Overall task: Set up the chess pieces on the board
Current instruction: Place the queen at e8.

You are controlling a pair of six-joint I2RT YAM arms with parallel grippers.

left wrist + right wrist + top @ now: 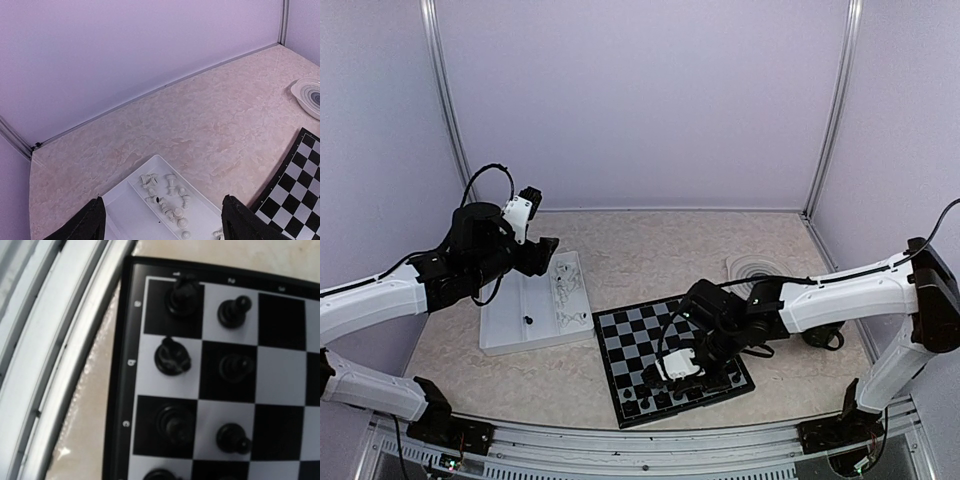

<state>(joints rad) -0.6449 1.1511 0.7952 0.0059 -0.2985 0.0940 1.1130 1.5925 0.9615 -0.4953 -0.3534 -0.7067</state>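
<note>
The left arm (pixel 380 295) stretches in from the left with its black wrist raised. The left gripper (pixel 545 257) points forward with jaws spread wide, and its dark fingertips (pixel 92 222) show at the bottom of the wrist view. The right arm (pixel 850 290) reaches inward, wrist tilted down, and the right gripper (pixel 670 372) hangs low, jaws closed.
</note>
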